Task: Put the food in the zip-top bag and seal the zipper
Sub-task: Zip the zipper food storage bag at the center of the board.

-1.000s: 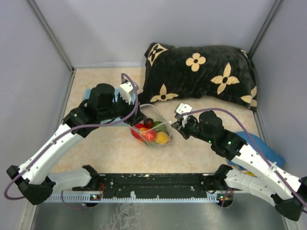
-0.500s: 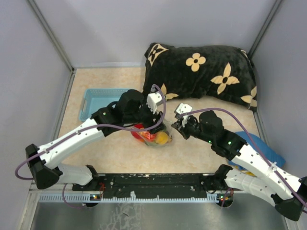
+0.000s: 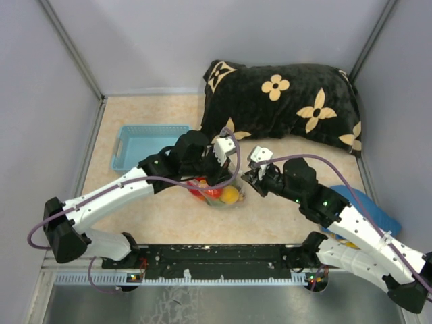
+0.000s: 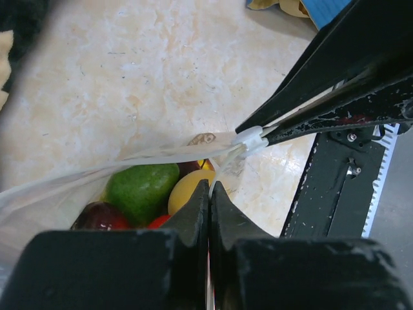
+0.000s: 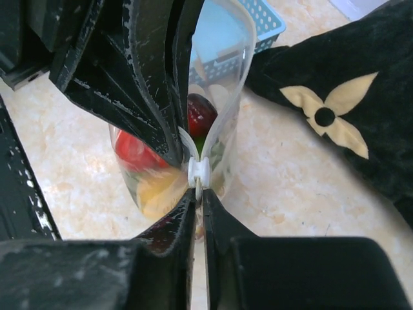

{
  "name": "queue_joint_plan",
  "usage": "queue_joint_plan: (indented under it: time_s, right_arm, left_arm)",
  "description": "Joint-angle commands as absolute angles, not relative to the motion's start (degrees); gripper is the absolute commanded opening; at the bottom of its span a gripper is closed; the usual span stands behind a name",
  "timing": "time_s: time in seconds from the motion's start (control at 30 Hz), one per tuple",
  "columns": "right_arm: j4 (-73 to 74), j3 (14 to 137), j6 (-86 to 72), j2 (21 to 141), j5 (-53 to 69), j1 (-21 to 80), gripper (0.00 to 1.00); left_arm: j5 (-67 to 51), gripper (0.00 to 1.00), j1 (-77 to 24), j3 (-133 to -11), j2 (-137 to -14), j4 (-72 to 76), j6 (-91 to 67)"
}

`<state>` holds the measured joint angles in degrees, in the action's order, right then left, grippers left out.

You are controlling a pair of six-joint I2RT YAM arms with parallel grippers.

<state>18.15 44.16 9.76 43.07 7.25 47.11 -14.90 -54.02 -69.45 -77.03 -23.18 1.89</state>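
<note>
The zip-top bag (image 3: 214,196) sits mid-table with the food (image 4: 142,190) inside: a green piece, a yellow one (image 4: 186,189) and red ones (image 5: 134,155). Its mouth (image 5: 227,77) still bows open behind a white slider (image 5: 199,170) on the zipper. My right gripper (image 5: 199,194) is shut on the bag's end just under that slider. My left gripper (image 4: 210,187) is shut on the bag's thin top edge close beside it, its black fingers (image 5: 150,77) filling the right wrist view. In the top view the left gripper (image 3: 227,177) and the right gripper (image 3: 246,177) nearly meet.
A light blue basket (image 3: 145,144) lies behind and left of the bag. A black pillow with tan flowers (image 3: 283,101) fills the back right. A blue cloth (image 3: 370,209) lies under my right arm. Grey walls close in both sides.
My left arm swung right from beside the basket to over the bag, and its gripper closed on the bag's top edge. The right gripper has held its place.
</note>
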Motion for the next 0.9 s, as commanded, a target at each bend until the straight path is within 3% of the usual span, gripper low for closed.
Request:
queue_joint_plan:
  time_s: [0.0,0.13,0.37,0.7,0.87]
  right_arm:
    - [13.7,42.6,10.2,40.5,9.7,47.4,0.15]
    - [12.4,41.0,10.2,38.9,11.9,47.3,0.3]
    - [9.8,39.4,10.1,40.0,11.7,47.3,0.36]
    - [6.6,39.5,11.0,43.5,9.4,46.6,0.33]
    - [7.7,40.6,11.6,43.6,10.7,46.3,0.13]
  left_arm:
    - [-17.4,0.0,-54.4,-66.7,-74.0,-18.0,3.2]
    - [-18.0,0.0,-54.3,-65.6,-72.6,-16.7,3.4]
    - [-20.1,0.0,-54.3,-64.9,-71.9,-15.8,3.7]
    - [-20.6,0.0,-54.3,-64.4,-71.5,-16.4,4.5]
    - [-19.6,0.05,-54.4,-64.4,-71.1,-17.0,5.0]
